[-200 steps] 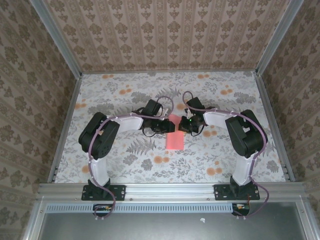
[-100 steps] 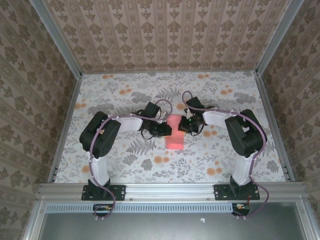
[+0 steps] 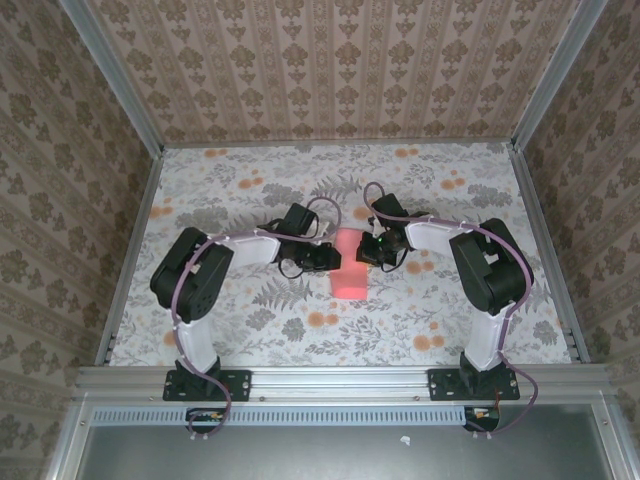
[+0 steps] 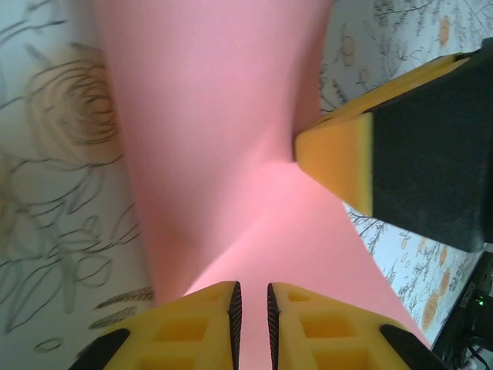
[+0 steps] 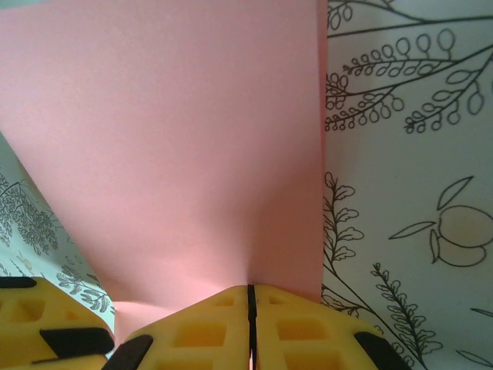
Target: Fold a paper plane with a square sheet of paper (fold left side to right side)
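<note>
The square sheet of paper (image 3: 350, 278) lies mid-table as a tall pink-red rectangle, folded over. Its far end is raised between the two grippers. My left gripper (image 3: 330, 256) is at the sheet's left edge. In the left wrist view its fingertips (image 4: 252, 297) stand a narrow gap apart over the pink paper (image 4: 216, 116), with nothing pinched. My right gripper (image 3: 366, 250) is at the right edge. Its pads (image 5: 250, 291) are pressed together on the paper (image 5: 169, 139), where a bend in the sheet runs into them. One of its fingers (image 4: 339, 158) touches the sheet in the left wrist view.
The floral tablecloth (image 3: 250, 300) covers the table, with orange flower prints (image 3: 322, 320) near the sheet. Patterned walls and metal rails (image 3: 130, 250) close in the left, right and far sides. Both arm bases (image 3: 200, 380) sit at the near edge.
The left arm's elbow has swung out to the left and its gripper has edged slightly left, its jaws narrowing. The right gripper and the sheet have barely moved.
</note>
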### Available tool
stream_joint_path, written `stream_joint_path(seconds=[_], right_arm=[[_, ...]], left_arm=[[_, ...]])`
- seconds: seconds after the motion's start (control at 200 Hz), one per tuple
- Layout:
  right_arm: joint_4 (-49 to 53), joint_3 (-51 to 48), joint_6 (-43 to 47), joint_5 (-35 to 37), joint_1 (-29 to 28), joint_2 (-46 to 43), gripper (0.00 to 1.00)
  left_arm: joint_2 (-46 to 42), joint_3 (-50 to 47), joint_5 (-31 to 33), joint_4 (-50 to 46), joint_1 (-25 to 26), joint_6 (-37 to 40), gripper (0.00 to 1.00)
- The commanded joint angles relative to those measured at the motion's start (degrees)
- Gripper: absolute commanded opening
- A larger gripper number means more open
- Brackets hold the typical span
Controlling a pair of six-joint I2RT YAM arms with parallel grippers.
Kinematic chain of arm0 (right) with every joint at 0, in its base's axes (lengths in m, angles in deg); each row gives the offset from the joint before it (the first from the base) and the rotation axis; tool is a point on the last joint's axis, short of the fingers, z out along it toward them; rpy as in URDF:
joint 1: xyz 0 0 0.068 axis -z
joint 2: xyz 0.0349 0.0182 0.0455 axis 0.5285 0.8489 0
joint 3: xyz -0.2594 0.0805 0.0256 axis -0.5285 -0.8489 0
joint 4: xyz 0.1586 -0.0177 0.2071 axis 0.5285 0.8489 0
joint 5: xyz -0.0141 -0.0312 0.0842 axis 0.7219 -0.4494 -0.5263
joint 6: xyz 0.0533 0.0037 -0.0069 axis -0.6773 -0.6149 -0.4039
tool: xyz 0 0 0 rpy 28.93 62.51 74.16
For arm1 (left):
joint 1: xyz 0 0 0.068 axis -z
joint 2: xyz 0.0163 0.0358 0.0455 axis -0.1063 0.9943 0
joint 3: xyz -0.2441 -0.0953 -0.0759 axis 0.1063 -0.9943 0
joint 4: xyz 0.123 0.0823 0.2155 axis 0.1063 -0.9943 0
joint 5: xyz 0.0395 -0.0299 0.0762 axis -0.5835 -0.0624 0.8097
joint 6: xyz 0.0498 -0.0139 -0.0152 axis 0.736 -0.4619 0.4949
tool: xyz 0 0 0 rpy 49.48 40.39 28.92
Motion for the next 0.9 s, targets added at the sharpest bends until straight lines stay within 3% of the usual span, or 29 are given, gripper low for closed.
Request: stream_joint_path(seconds=[0.0, 0.26, 0.6, 0.895], right_arm=[[5.0, -0.3, 1.2, 2.1, -0.6, 2.5, 0.09], [4.3, -0.6, 1.4, 1.9, -0.7, 1.6, 0.09], [-4.4, -0.1, 3.5, -2.6, -0.2, -4.5, 0.09], [-9.1, 5.4, 2.0, -6.3, -0.1, 3.1, 0.07]], left_arm=[[2.8, 2.4, -0.6, 1.4, 1.1, -0.6, 0.20], [4.6, 2.6, 1.6, -1.1, 2.1, 0.4, 0.20], [4.2, 1.0, 4.1, -3.4, 3.0, 1.0, 0.20], [4.6, 1.4, 4.4, -3.2, 3.5, 0.9, 0.20]])
